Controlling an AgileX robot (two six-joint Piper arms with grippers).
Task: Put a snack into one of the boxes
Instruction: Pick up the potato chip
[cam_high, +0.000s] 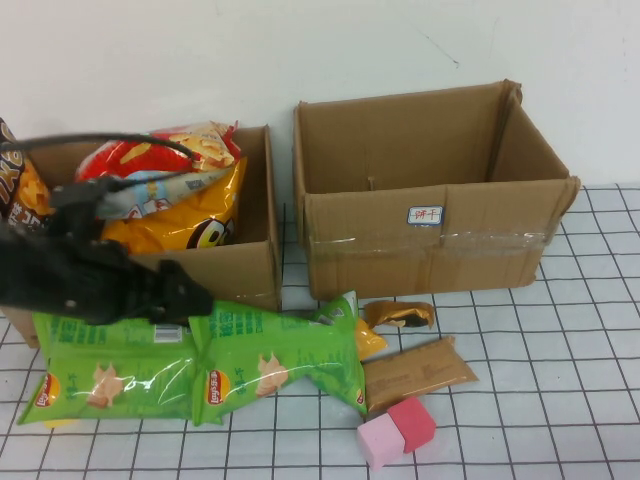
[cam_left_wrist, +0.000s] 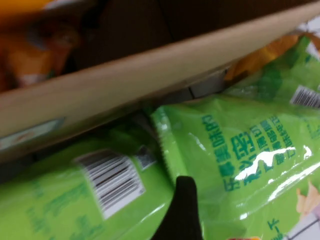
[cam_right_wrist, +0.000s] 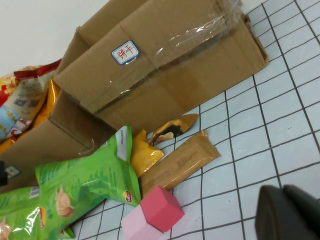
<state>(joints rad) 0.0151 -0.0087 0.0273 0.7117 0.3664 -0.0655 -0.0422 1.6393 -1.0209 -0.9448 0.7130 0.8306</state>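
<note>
Two green chip bags lie side by side in front of the left box (cam_high: 250, 272): one on the left (cam_high: 110, 375), one on the right (cam_high: 275, 355). My left gripper (cam_high: 192, 298) hangs low over where they meet, close to the box's front wall. In the left wrist view one black finger (cam_left_wrist: 185, 207) rests over the green bag (cam_left_wrist: 250, 150), with no second finger in view; the gripper looks open. The right box (cam_high: 430, 255) is empty. My right gripper (cam_right_wrist: 282, 192) is shut and empty above bare table, out of the high view.
The left box holds a yellow bag (cam_high: 190, 225) and a red bag (cam_high: 140, 158). A small orange packet (cam_high: 400, 314), a brown bar (cam_high: 418, 372) and pink blocks (cam_high: 398, 432) lie in front of the right box. Gridded table stretches to the right.
</note>
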